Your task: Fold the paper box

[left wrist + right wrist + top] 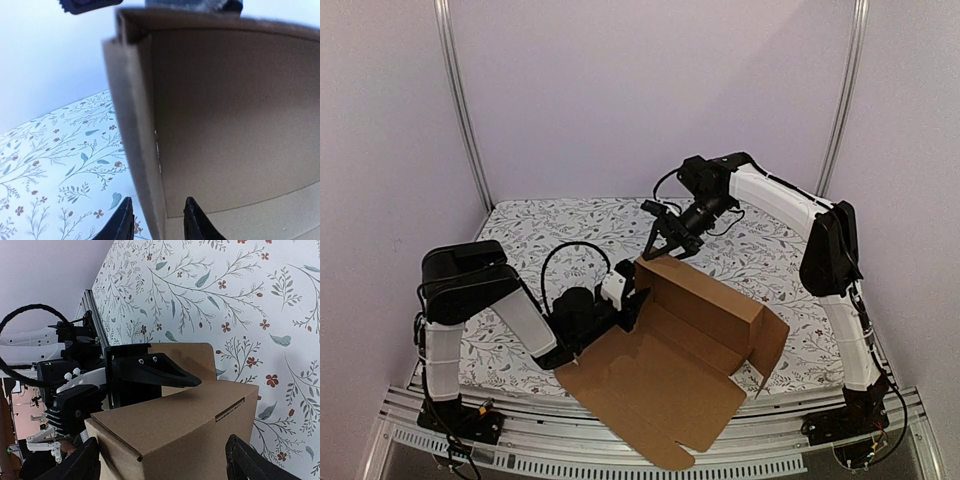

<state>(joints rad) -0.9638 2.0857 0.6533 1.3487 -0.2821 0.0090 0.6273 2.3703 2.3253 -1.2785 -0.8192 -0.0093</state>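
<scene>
The paper box [670, 370] is brown cardboard, partly folded: a long hollow wall stands along its far side, an end flap stands at the right, and the flat panel reaches over the table's near edge. My left gripper [628, 290] is open at the wall's left end. In the left wrist view [157, 220] its fingers straddle an upright side flap of the box [235, 115]. My right gripper [665, 240] is open above the far left corner. In the right wrist view [167, 465] its fingers stand wide apart on either side of the box [190, 430], without touching it.
A floral cloth [550, 230] covers the table. Metal frame posts [460, 110] stand at the back corners and a rail [620, 462] runs along the near edge. The left arm's finger [150, 375] shows over the box's top in the right wrist view.
</scene>
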